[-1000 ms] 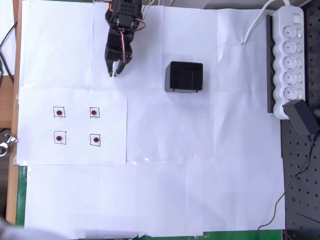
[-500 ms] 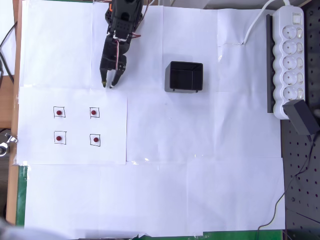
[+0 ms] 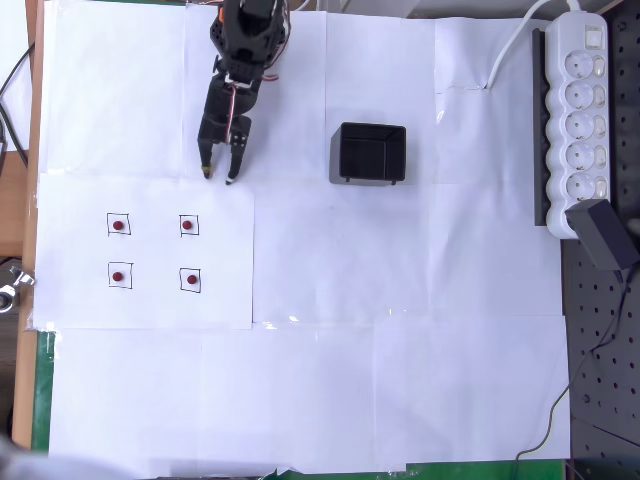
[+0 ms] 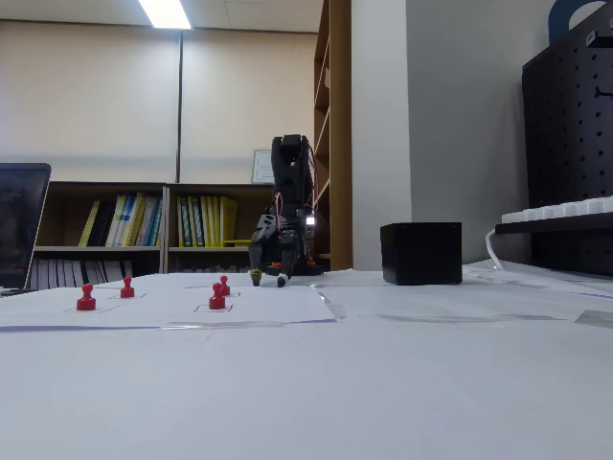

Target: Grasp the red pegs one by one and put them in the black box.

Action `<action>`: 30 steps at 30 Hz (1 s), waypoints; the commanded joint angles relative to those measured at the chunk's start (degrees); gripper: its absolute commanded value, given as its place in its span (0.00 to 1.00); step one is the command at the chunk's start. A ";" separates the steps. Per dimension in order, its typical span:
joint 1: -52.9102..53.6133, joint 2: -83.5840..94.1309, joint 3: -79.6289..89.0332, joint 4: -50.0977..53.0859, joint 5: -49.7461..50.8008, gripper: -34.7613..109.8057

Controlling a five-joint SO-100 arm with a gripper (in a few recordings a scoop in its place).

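white paper sheets (image 3: 400, 300) cover the table, and the black arm (image 3: 245, 40) reaches down from the top edge in the overhead view; its gripper (image 3: 217, 176) points toward the lower edge of that picture, the two fingertips slightly apart with nothing between them, hanging just above the top border of the smaller sheet that carries the drawn squares; in the fixed view the gripper (image 4: 267, 279) sits low, close to the paper, with both tips visible and a small gap between them; four red pegs (image 3: 189, 224) stand upright in a two-by-two group, each inside its own drawn black square (image 3: 119, 225), all below the gripper in the overhead view and apart from it; in the fixed view the red pegs (image 4: 217, 297) stand to the left of the gripper, none touched; the black box (image 3: 368, 153) rests on the paper to the right of the gripper in the overhead view, well apart from the pegs, its open top showing a dark inside; a white power strip (image 3: 580, 110) lies along the right edge with a black adapter (image 3: 603, 233) at its lower end.
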 commanded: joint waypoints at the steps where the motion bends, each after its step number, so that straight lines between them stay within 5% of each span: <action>1: 1.49 6.06 7.65 -3.43 -1.05 0.34; 30: 3.87 25.05 31.20 -3.25 -1.93 0.33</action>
